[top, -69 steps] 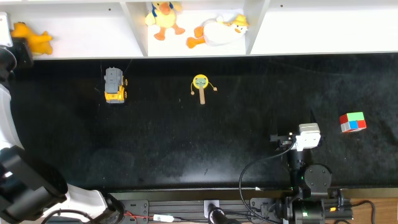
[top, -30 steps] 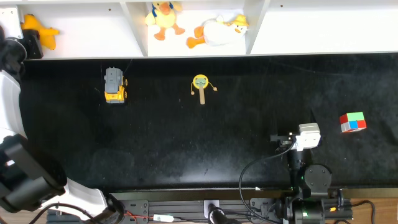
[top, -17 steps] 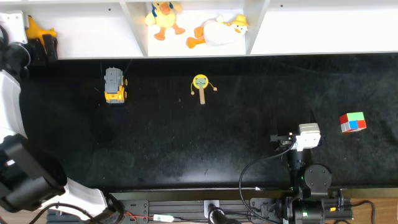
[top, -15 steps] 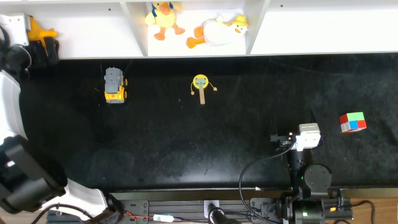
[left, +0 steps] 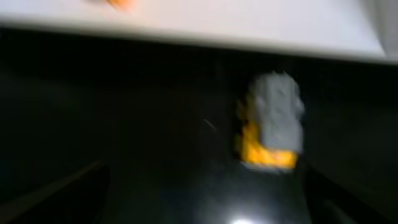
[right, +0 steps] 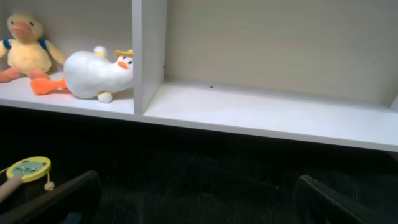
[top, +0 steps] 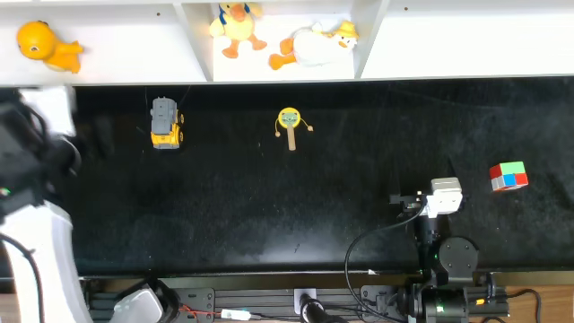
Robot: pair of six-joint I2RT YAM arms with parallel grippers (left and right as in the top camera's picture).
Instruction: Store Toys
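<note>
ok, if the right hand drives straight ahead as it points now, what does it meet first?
Probably the white shelf, at its empty compartment's front edge; the black mat before the right hand looks free. Depth unclear.

Left hand fingers apart, right hand likewise, right arm folded

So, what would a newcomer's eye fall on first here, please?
Probably the white shelf: a yellow plush duck and a white plush duck share its middle compartment, an orange duck sits in the left. On the black table are a toy truck, a rattle and a coloured cube.
</note>
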